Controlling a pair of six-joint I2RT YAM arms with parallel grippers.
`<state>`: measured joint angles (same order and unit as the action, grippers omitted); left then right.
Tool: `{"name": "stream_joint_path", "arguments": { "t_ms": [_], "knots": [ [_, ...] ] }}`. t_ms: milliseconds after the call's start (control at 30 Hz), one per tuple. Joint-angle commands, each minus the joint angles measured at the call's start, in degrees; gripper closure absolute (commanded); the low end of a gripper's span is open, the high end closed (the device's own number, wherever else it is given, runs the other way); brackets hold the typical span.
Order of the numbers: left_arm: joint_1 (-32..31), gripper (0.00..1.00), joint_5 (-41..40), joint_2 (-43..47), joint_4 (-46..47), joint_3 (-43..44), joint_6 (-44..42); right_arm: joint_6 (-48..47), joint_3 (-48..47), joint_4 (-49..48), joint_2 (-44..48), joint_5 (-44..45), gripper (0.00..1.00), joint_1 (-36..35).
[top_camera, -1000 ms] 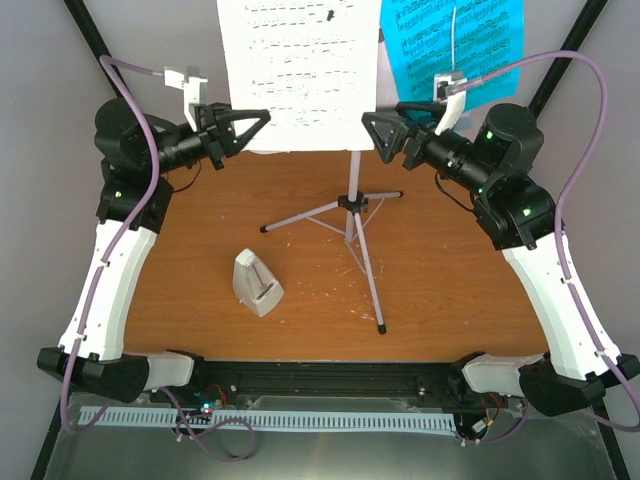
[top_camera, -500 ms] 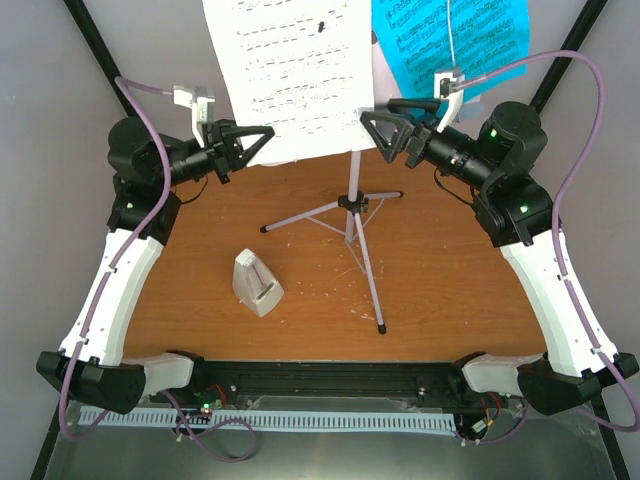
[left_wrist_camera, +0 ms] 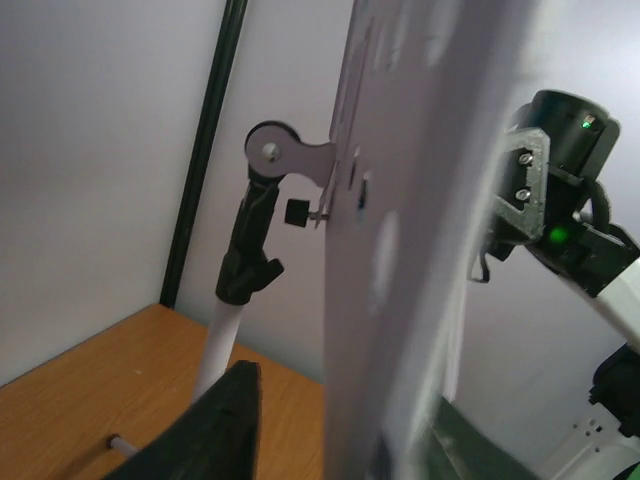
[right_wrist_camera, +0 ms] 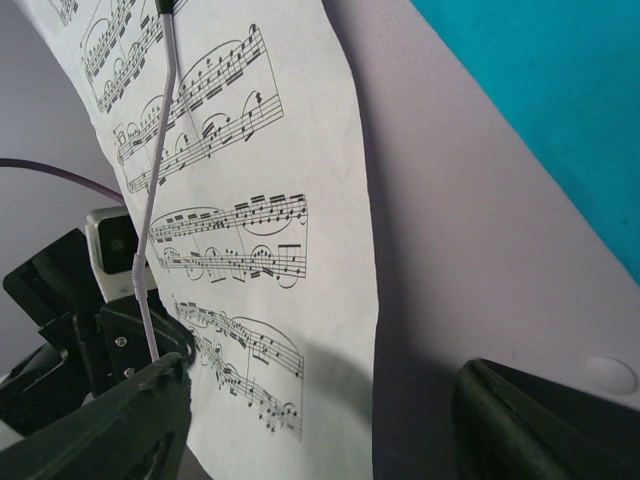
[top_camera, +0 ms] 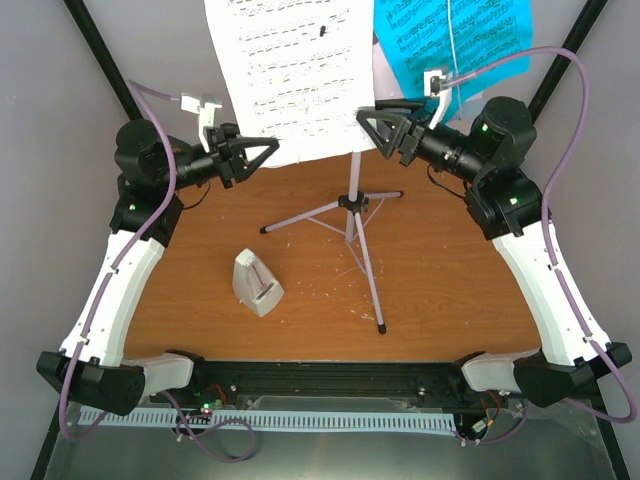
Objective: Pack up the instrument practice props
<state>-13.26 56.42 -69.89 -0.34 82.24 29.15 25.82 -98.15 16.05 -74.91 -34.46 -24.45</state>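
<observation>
The white music stand (top_camera: 355, 190) stands on thin tripod legs at the table's middle back. A white sheet-music page (top_camera: 290, 70) and a blue page (top_camera: 450, 40) lean on its desk. The white metronome (top_camera: 257, 284) stands on the table left of the legs. My left gripper (top_camera: 268, 150) is open at the white page's lower left corner. In the left wrist view the page (left_wrist_camera: 420, 200) passes edge-on between the fingers (left_wrist_camera: 220, 430). My right gripper (top_camera: 372, 128) is open at the page's lower right edge. Its wrist view shows the page (right_wrist_camera: 250, 250), the stand's desk (right_wrist_camera: 450, 280) and the blue page (right_wrist_camera: 560, 90).
The brown table (top_camera: 200, 300) is walled by grey panels with black frame poles (top_camera: 95, 40) at the back corners. The stand's long front leg (top_camera: 372, 280) reaches toward the near edge. The stand's black hinge and pole (left_wrist_camera: 250, 250) show in the left wrist view, with the right arm (left_wrist_camera: 560, 220) behind the page.
My left gripper has moved down to the white page's lower left corner. The white page has shifted down and left. My right arm has edged left and back.
</observation>
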Motion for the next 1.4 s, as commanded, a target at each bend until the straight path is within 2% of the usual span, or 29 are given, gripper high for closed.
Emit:
{"name": "stream_joint_path", "arguments": {
  "t_ms": [0, 67, 100, 233, 300, 400, 633, 700, 867, 1033, 1267, 1367],
  "knots": [
    [-0.28, 0.47, -1.79, 0.99, -6.07, 4.23, -3.41, 0.91, -0.89, -0.98, -1.45, -2.59, 0.37, 0.33],
    [-0.28, 0.27, -5.14, 2.6, -7.55, 4.83, -5.43, 1.13, -1.52, -1.14, -1.78, -3.03, 0.42, 0.28],
    [-0.28, 0.23, -7.21, 3.63, -8.18, 4.97, -6.46, 1.23, -1.6, -1.22, -1.96, -3.14, 0.43, 0.3],
    [-0.28, 0.14, -13.27, 7.68, -10.84, 4.75, -9.81, 1.96, -1.89, -2.33, -2.53, -3.71, 0.47, 0.32],
    [-0.28, 0.14, -15.07, 9.19, -11.89, 5.13, -10.93, 2.66, -1.92, -3.24, -2.75, -4.26, 0.49, 0.29],
    [-0.28, 0.15, -15.51, 10.41, -13.64, 6.95, -11.55, 3.6, -2.0, -4.48, -3.12, -4.94, 0.53, 0.28],
    [-0.76, 0.39, -5.94, 7.56, -15.64, 14.75, -5.29, 5.58, -2.66, -7.15, -4.13, -6.4, 0.62, 0.02],
    [-2.7, 0.44, -5.73, 6.11, -16.29, 16.53, -4.16, 5.8, -3.23, -7.29, -4.62, -6.5, 0.63, -0.4],
    [-7.61, 0.46, -8.98, 2.49, -20.24, 21.07, -5.65, 4.71, -4.8, -6.31, -5.68, -5.1, 0.66, -1.72],
    [-12.27, 0.46, -14.14, 0.13, -22.0, 23.65, -7.47, 3.45, -5.36, -5.07, -6.1, -3.44, 0.77, -2.34],
    [-18.44, 0.46, -24.25, -4.35, -24.06, 28.85, -9.56, 2.88, -5.17, -5.02, -6.25, -2.52, 0.96, -2.75],
    [-19.61, 0.46, -27.24, -5.43, -23.75, 29.75, -9.63, 2.34, -4.78, -4.81, -5.85, -1.92, 0.97, -2.8]
  ]
}}
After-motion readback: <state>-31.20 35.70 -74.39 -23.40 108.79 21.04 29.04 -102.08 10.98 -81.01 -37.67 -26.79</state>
